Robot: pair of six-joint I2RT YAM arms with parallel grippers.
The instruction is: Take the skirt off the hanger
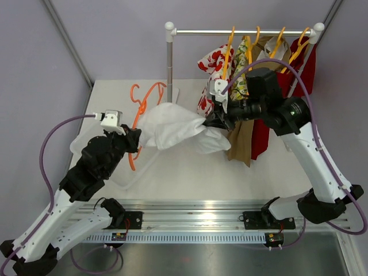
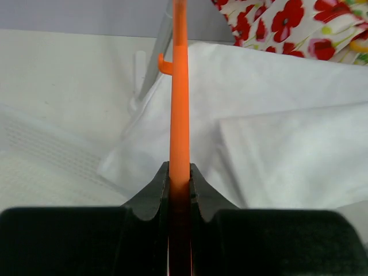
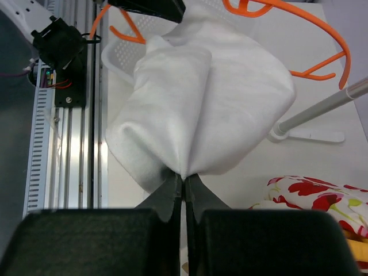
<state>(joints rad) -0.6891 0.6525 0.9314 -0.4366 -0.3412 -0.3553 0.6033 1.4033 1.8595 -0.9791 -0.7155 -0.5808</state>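
Fingers first: left gripper [image 2: 179, 172] is clamping tight on the hanger [image 2: 179, 115], and right gripper [image 3: 184, 178] is pinching shut on a fold of the skirt [image 1: 172, 129]. Skirt's hanging stretched between them over mid-table, and it's looking still caught on the hanger, so I'm guessing halfway, with pulling free left. Mesh basket [image 3: 118, 57] is sitting by the left edge; can't tell what's inside.

cloth skirt [image 1: 172, 129], glossy plastic hanger [image 2: 179, 115]
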